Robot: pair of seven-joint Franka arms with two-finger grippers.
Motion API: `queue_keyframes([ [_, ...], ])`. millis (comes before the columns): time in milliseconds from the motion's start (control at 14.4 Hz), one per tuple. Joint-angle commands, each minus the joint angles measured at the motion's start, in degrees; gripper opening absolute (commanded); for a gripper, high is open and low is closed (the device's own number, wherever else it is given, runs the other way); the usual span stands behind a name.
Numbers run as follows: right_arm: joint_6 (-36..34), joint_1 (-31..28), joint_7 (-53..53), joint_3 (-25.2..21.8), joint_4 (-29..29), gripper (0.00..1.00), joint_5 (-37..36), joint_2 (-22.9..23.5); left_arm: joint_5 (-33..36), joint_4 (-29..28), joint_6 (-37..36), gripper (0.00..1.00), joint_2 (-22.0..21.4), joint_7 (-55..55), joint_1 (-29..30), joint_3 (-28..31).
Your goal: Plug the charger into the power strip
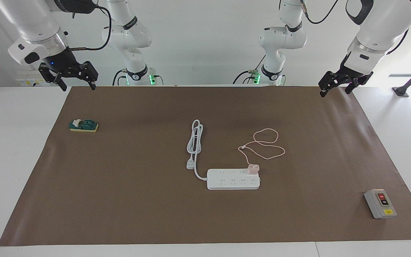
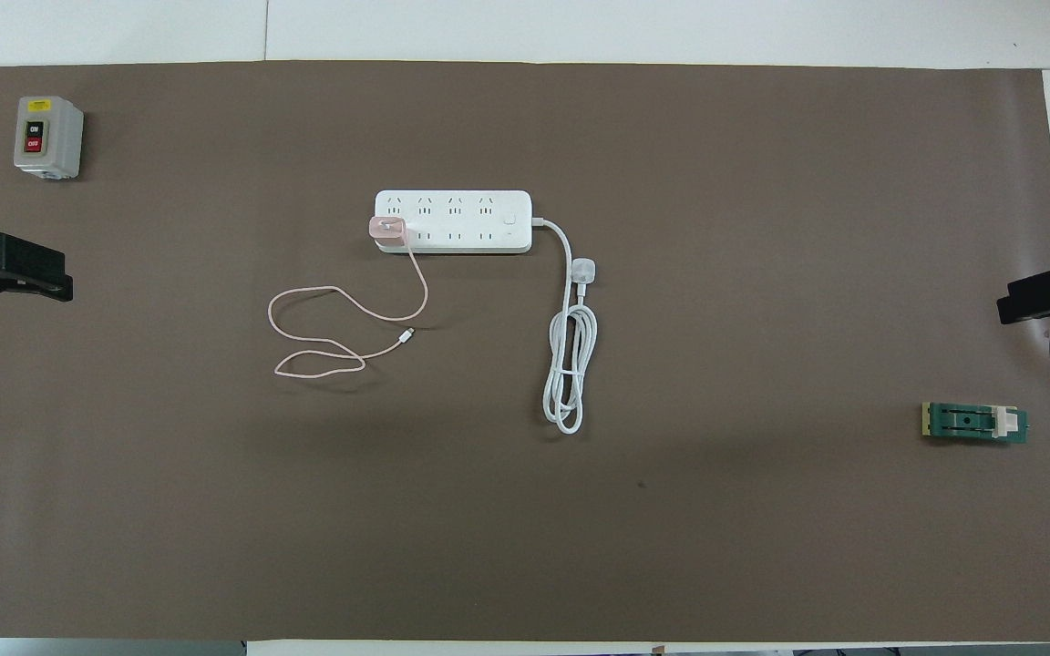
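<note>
Both arms are up high, only the left moving. Going across the facing view: right gripper [image 1: 72, 79] hangs near one end of the mat, fingers spread, holding nothing. Mid-table, the charger [image 1: 252, 169] sits on the power strip [image 1: 233, 179], at its end toward the left arm, looking plugged in. It's probably light and rigid; I'd pinch its flat sides, not the floppy cable [image 1: 268, 144]. Left gripper [image 1: 335, 86] moves slowly, fingers apart.

Pale pink charger [image 1: 252, 169], white power strip [image 1: 233, 179], brown mat [image 1: 137, 200], grey box [image 1: 380, 203] with red and black buttons.
</note>
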Motion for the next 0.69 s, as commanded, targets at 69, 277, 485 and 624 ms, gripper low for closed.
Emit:
queue_keyframes([
  [69, 0.1, -1.1, -1.2, 0.5, -1.6, 1.0, 1.2, -1.4, 0.0, -2.1, 2.1, 1.0, -1.7, -1.0, -0.6, 0.3],
  [277, 0.1, -1.1, -1.3, 0.5, -1.6, 1.0, 1.1, -1.4, -0.5, -2.1, 2.1, 1.0, -1.8, -1.1, -0.6, 0.1],
  [485, 0.1, -1.0, -1.3, 0.5, -1.6, 1.0, 1.2, -1.4, -2.3, -2.2, 1.5, 1.0, -2.0, -1.3, -0.7, -0.3],
  [624, 0.1, -1.0, -1.3, 0.5, -1.6, 1.0, 1.1, -1.4, -2.3, -2.1, 1.4, 1.0, -2.0, -1.1, -0.7, -0.9],
])
